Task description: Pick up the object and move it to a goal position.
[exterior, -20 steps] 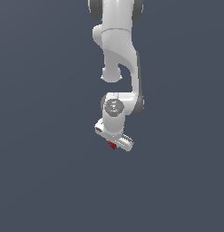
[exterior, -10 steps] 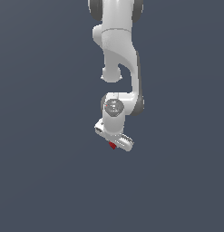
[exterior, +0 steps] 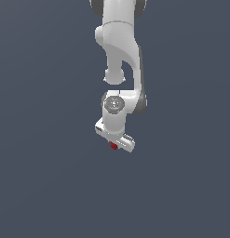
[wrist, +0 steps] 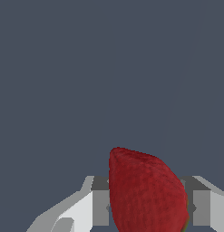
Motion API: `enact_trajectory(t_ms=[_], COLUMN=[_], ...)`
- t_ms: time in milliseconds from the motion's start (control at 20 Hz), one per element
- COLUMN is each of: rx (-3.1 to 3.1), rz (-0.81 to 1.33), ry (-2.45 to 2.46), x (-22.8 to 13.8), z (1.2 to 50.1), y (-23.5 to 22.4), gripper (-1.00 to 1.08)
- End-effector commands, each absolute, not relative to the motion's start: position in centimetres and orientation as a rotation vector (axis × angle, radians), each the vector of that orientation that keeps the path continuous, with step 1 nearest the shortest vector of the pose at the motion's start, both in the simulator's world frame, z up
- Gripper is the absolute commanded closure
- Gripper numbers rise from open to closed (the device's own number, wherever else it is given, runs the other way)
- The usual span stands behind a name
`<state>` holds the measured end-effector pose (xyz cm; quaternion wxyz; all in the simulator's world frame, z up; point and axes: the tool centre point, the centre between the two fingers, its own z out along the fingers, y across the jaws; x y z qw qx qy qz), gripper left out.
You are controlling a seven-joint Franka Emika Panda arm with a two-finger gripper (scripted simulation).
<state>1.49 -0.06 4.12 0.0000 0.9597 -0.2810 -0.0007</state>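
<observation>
The object is a small red strawberry (exterior: 114, 146). In the exterior view only a red speck of it shows under the white hand of my gripper (exterior: 114, 145). In the wrist view the strawberry (wrist: 145, 190) fills the space between the two fingers (wrist: 100, 206), which press on its sides. Its green top barely shows at one lower edge. The gripper is shut on the strawberry and holds it above the dark grey ground.
The white arm (exterior: 120, 51) hangs down from the top of the exterior view. A plain dark grey surface (exterior: 46, 176) surrounds it on all sides.
</observation>
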Motion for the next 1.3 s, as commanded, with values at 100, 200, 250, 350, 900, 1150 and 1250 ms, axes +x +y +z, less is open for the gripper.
enact_trajectory(t_ms=[100,200,250,350,900,1150,1250], rx=[3.016,3.016,3.016,3.016,3.015,3.015,3.015], rz=[0.000,0.000,0.000,0.000,0.000,0.000,0.000], ry=[-0.884,-0.884,-0.884,-0.884,-0.884,-0.884,-0.884], x=[0.6,0.0,-0.3,-0.9,-3.1,-3.3,-3.3], z=[6.4,7.7,8.4,9.9,15.6,16.3,16.3], y=[-1.2,-1.8,-2.2,-2.9,-5.7,-6.1,-6.1], gripper=[1.08,1.08,1.08,1.08,1.08,1.08,1.08])
